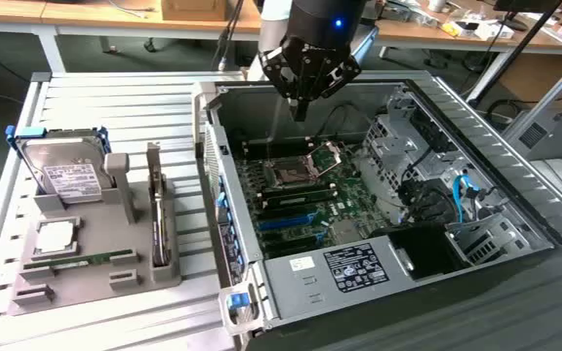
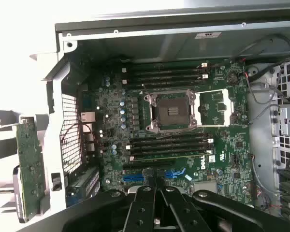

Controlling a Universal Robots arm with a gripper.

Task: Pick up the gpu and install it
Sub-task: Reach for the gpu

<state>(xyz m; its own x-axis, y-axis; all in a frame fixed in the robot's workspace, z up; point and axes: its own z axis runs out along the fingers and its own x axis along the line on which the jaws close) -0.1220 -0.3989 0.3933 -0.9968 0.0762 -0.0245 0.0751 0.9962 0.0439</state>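
The gripper [image 1: 301, 111] hangs over the open computer case [image 1: 306, 285], its fingers pinched together to a point with nothing between them. Directly beneath it, clear air runs down to the motherboard [image 1: 301, 197], and the CPU socket [image 1: 291, 174] sits just toward six o'clock from the fingertips in the exterior view. The wrist view shows the closed gripper [image 2: 157, 212] above the board, with the socket [image 2: 171, 111] beyond it. In the exterior view the gpu [image 1: 156, 208] is well away, at about eight o'clock from the gripper and outside the case. It stands upright on its long edge in a slot of the grey holder [image 1: 115, 281], its top edge free. The wrist camera catches the card [image 2: 30, 164] just past the case's perforated side wall. A narrow strip of slatted table [image 1: 115, 102] separates holder and case wall. At nine o'clock from the card the hard drive [image 1: 69, 178] leans in its cradle, and the memory stick [image 1: 78, 259] lies flat near seven o'clock. Inside the case the blue expansion slots [image 1: 291, 222] lie uncovered, with the metal drive cage [image 1: 398, 142] crowding the three o'clock side.
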